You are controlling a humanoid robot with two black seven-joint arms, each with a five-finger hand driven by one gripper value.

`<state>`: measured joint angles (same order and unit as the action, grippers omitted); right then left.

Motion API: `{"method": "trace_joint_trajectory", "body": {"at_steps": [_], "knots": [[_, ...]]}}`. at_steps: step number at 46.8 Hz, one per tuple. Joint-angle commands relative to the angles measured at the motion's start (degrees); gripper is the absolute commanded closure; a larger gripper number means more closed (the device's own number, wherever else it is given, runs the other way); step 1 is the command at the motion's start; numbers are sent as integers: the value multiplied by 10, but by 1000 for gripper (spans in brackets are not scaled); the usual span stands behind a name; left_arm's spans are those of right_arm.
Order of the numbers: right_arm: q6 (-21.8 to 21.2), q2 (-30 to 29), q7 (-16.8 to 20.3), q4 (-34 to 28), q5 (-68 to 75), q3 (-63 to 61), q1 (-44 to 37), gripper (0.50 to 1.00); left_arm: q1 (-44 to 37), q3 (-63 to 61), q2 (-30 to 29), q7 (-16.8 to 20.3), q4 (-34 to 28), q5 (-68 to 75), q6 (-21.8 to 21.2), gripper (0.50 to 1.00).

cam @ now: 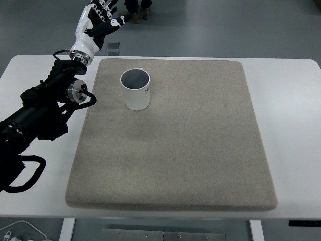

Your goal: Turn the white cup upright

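Top view: white cup point(136, 89) upright, apart from left hand point(95, 22)

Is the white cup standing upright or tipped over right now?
Upright. The white cup stands on the mat with its open mouth facing up, dark inside visible.

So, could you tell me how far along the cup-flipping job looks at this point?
It looks done. The white cup stands upright on the grey mat, its open mouth facing up. Nothing is in hand: the left hand is raised beyond the table's far edge, fingers spread and empty, well clear of the cup. The right arm is out of view. Nothing visible remains to do.
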<state>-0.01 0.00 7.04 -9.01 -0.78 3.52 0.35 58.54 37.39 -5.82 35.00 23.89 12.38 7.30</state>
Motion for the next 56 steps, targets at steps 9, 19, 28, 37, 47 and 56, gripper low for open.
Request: {"method": "trace_joint_trajectory", "body": {"at_steps": [9, 19, 28, 37, 47, 56], "knots": [[0, 0, 0, 0, 3, -1, 0, 570, -2, 3, -5, -106, -5, -136, -3, 504], [0, 0, 0, 0, 3, -2, 0, 570, -4, 6, -3, -177, -6, -147, -11, 504], [0, 0, 0, 0, 3, -2, -1, 570, -4, 22, -3, -237, -17, -198, -11, 504], [0, 0, 0, 0, 3, -3, -1, 570, -1, 22, -1, -248, -59, -256, -11, 504], [0, 0, 0, 0, 4, -3, -1, 570, -1, 22, 3, -247, -60, -314, -8, 501], [0, 0, 0, 0, 4, -3, -1, 570, -3, 30, 14, -247, -60, -331, -3, 501]]}}
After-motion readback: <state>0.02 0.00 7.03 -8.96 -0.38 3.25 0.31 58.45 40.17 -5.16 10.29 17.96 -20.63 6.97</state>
